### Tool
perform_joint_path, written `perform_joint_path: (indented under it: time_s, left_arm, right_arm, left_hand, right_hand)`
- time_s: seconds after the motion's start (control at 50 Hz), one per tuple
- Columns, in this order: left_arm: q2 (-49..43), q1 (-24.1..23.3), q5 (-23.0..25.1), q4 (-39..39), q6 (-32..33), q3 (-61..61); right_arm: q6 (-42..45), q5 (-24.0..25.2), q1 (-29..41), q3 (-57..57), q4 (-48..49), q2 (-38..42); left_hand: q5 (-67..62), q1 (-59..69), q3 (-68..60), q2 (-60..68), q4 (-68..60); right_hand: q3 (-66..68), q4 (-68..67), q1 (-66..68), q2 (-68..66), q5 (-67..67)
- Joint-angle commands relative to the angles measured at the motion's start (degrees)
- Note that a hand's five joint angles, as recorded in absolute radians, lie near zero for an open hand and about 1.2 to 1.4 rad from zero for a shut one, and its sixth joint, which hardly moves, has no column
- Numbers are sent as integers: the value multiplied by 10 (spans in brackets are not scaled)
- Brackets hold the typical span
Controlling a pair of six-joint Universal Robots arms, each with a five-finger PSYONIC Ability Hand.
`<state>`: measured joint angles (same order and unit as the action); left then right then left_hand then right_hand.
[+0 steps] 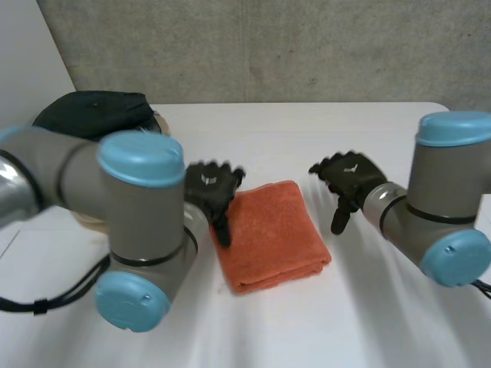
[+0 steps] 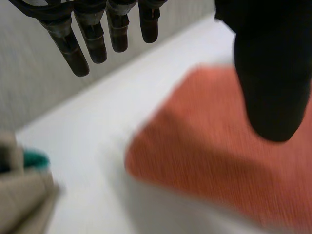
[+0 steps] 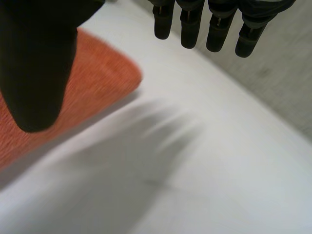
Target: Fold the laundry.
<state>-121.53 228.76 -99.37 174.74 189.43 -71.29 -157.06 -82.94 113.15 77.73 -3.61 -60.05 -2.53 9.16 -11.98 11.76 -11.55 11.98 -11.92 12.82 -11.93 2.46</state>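
Note:
A folded orange towel (image 1: 272, 234) lies in the middle of the white table (image 1: 345, 130). My left hand (image 1: 211, 192) hovers at the towel's left edge, open, fingers (image 2: 80, 44) straight, thumb above the orange cloth (image 2: 219, 141). My right hand (image 1: 349, 180) is open just right of the towel, clear of it. In the right wrist view its straight fingers (image 3: 209, 24) point over bare table and its thumb only overlaps the towel in the picture. Neither hand holds anything.
A dark green garment (image 1: 96, 111) lies heaped at the table's back left, on something pale. In the left wrist view a beige and teal heap (image 2: 24, 187) sits beside the towel. The grey wall (image 1: 268, 46) rises behind the table.

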Motion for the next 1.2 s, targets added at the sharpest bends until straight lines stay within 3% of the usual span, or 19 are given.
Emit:
perform_joint_path:
  time_s: [0.02,0.14,0.16,0.26,0.32,0.48,0.5,0.52,0.58,0.6,0.7,0.78,0.88,1.08,1.2]
  left_arm:
    - [66,28,121,28,2,1]
    - [89,68,289,17,-2,4]
    - [91,72,343,11,-3,2]
    - [100,77,439,-20,-4,0]
    - [107,74,444,-34,-2,0]
    - [118,69,444,-35,-3,-12]
    - [119,68,444,-35,-4,-14]
    - [119,67,444,-35,-4,-15]
    - [121,65,444,-34,-6,-18]
    - [121,64,444,-35,-6,-18]
    - [121,65,444,-34,-6,-19]
    - [122,67,444,-34,-6,-15]
    - [122,67,444,-33,-7,-9]
    - [124,63,444,-33,-7,1]
    - [125,58,444,-33,-10,3]
  right_arm:
    - [-7,2,-1,116,55,-81]
    - [-83,10,-1,182,59,-81]
    - [-96,16,-1,188,60,-81]
    - [-146,74,-5,211,90,-78]
    - [-165,95,-2,217,119,-63]
    - [-163,91,6,188,172,9]
    - [-163,89,6,183,179,16]
    - [-163,81,7,171,190,32]
    - [-160,71,8,147,189,51]
    - [-156,57,4,142,191,55]
    - [-159,-2,0,128,228,49]
    - [-159,-13,-7,90,235,45]
    - [-149,-17,-91,17,233,72]
    - [-150,-68,-223,-305,102,250]
    - [-150,-73,-280,-501,22,360]
  left_hand:
    - [25,8,20,-18,15]
    - [25,8,20,-18,15]
    - [25,8,20,-18,15]
    - [25,9,19,-17,15]
    - [25,9,19,-17,15]
    - [25,9,19,-17,15]
    - [25,9,19,-17,15]
    - [25,9,19,-17,15]
    - [25,9,19,-17,15]
    - [25,9,19,-17,15]
    - [25,9,19,-17,15]
    - [25,8,20,-18,15]
    - [25,8,20,-18,15]
    - [25,8,20,-18,15]
    - [25,8,20,-18,15]
  right_hand:
    - [8,-9,0,-8,3]
    - [8,-9,0,-8,3]
    - [8,-9,0,-8,3]
    - [10,-10,1,-10,5]
    - [10,-10,1,-10,5]
    - [73,-74,65,-74,68]
    - [140,-141,132,-141,135]
    - [301,-301,292,-301,296]
    - [515,-516,507,-515,510]
    - [679,-679,670,-679,674]
    - [680,-681,672,-681,675]
    - [680,-681,672,-681,675]
    - [680,-681,672,-681,675]
    - [680,-681,672,-681,675]
    - [680,-681,672,-681,675]
